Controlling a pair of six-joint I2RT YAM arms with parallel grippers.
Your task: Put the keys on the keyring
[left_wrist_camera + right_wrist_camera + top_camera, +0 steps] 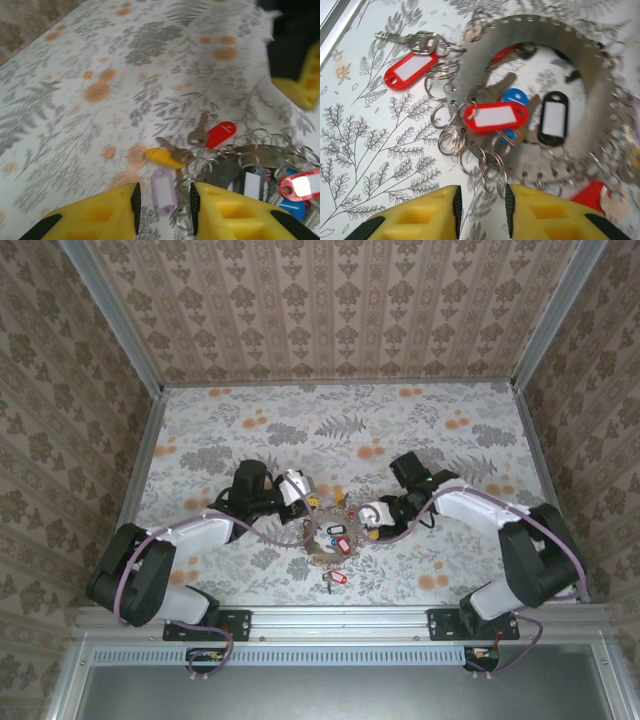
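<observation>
Right, you're partway through the threading step. The keyring (475, 67) lies flat on the table (450, 440), between your two claws.

A red-tagged key (496, 116), a blue-headed key (514, 96) and a black-tagged key (554, 114) lie across the keyring's hole and inner edge. I can't tell whether each one is actually hooked on. A bunch of small split rings (470, 152) hangs off the keyring's rim on the right-arm side.

Some keys look like they're not on yet:
- A loose red-tagged key (412, 67) sits just outside the keyring's rim, on the side toward the arm bases. I can't tell if its split ring touches the rim.
- A yellow-tagged key (162, 156) and a lilac-tagged key (163, 190) sit just beside the keyring on the side away from the arm bases. That view is blurred, so this is a loose read.

Your left gripper (162, 205) has its jaws at a narrow gap with nothing clamped. The lilac-tagged key lies in line with that gap.

Your right gripper (481, 205) is also at a narrow gap and empty, just short of the split rings at the keyring's rim.

My read for the next move: take the lilac-tagged key with the left claw, gripping the plastic tag rather than the thin wire. Pin the keyring with the right claw so it doesn't skate. Then bring the key's split ring to one of the small slots along the keyring's outer edge. Alignment there looks fiddly, so approach slowly.
</observation>
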